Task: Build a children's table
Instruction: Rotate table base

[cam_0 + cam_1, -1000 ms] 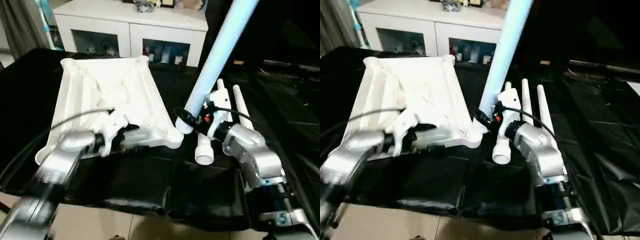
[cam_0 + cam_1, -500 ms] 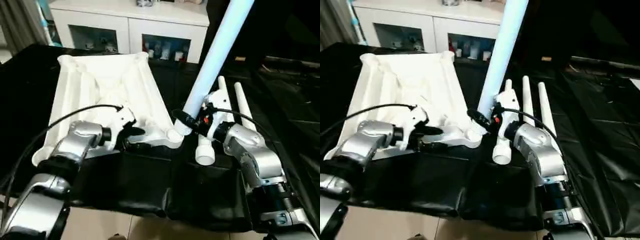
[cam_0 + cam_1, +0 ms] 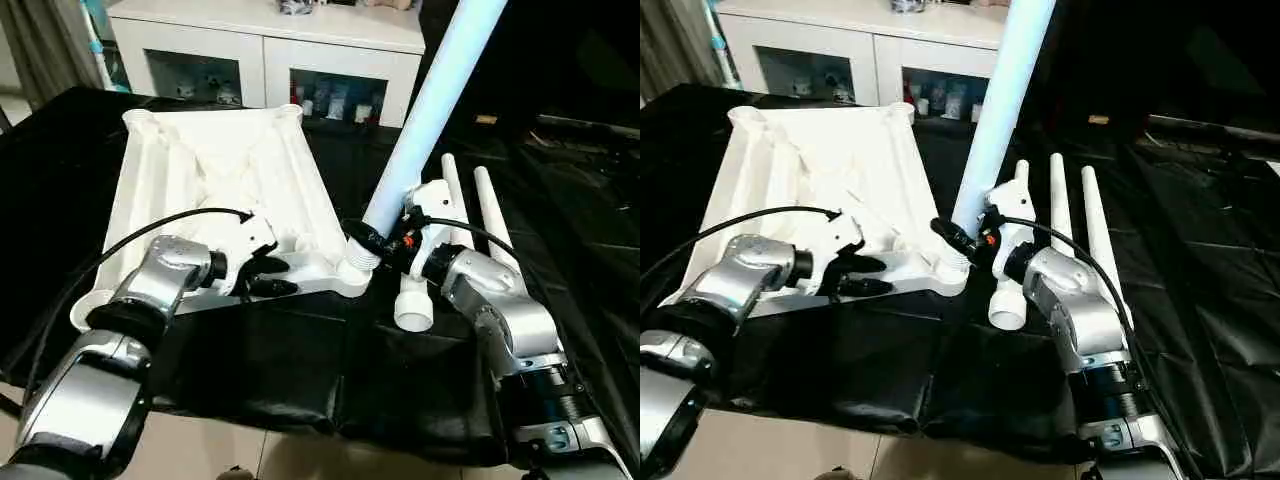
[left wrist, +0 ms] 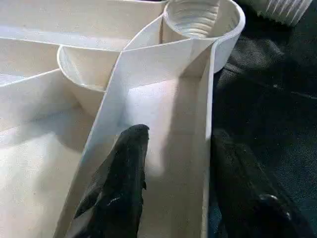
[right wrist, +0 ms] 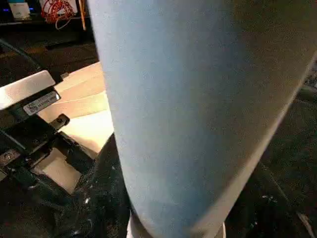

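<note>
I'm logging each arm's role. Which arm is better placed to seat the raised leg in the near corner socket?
Right. The right gripper holds the leg, its threaded end at the socket. The left gripper straddles the tabletop's near wall.

left arm: silver forearm bent in from the left, black 2-fingered left gripper [image 3: 272,276] pointing right, fingers [image 4: 121,183] astride the near side wall of the white ribbed plastic tabletop [image 3: 215,180] | right arm: silver forearm reaching forward, right gripper [image 3: 378,243] clamped round the foot of the tilted long white tube leg [image 3: 432,112]
</note>
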Tool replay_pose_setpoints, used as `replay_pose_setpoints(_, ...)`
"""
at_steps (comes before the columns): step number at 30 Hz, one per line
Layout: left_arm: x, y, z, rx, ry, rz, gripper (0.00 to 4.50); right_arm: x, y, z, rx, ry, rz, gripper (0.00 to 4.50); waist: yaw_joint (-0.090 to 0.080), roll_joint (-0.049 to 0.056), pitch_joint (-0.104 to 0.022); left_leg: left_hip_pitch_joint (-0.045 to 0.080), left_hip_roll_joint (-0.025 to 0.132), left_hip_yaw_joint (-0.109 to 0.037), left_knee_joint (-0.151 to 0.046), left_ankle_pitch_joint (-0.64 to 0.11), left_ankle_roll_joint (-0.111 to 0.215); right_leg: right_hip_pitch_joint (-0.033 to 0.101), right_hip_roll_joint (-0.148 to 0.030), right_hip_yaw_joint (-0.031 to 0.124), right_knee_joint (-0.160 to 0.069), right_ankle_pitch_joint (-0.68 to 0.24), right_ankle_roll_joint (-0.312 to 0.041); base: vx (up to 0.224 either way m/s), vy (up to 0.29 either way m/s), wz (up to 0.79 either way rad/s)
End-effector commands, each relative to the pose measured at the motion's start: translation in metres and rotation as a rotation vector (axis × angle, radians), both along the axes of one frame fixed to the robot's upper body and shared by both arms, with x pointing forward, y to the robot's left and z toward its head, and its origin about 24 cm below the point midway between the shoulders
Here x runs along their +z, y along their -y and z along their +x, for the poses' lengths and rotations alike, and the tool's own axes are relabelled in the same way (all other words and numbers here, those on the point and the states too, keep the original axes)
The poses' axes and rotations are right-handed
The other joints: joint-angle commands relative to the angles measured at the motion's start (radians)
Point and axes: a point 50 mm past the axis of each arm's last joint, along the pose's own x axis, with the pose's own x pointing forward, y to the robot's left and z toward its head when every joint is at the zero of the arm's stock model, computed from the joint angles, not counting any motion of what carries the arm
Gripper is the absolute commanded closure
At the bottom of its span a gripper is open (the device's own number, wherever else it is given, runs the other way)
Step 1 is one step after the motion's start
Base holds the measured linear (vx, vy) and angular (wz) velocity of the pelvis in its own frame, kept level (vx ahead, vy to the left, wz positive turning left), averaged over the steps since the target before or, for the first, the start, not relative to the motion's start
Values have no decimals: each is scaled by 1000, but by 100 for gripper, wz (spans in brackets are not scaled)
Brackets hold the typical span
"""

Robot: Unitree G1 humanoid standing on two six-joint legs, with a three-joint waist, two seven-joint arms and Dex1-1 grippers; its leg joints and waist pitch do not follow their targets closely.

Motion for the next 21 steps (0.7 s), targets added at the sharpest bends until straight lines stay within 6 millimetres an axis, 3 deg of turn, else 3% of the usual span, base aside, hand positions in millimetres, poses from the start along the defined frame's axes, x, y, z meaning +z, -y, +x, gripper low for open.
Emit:
replay_pose_setpoints(1, 0, 4, 1, -19, -5, 13, 269, 4, 0, 2, -6, 23, -2, 262, 1, 20, -69, 15, 56, -14, -75, -149, 9, 58, -98, 59, -70, 33, -234, 0, 0, 0)
replay_pose_setpoints(4, -3, 7, -1, -37, -21, 10, 309, 3, 0, 1, -8, 23, -2, 262, 1, 19, -70, 13, 55, -14, -75, -144, 10, 59, -98, 59, -69, 49, -239, 0, 0, 0)
replay_pose_setpoints(10, -10, 16, -3, -78, -46, 25, 348, 3, 0, 2, -9, 23, -6, 262, 2, 18, -69, 13, 56, -14, -75, -144, 13, 59, -100, 59, -70, 39, -237, 0, 0, 0)
replay_pose_setpoints(21, -21, 19, -8, -111, -86, 91, 423, 2, -5, 2, -3, 24, -8, 262, 1, 15, -64, 15, 58, -15, -81, -178, 10, 57, -101, 61, -80, -36, -224, 0, 0, 0)
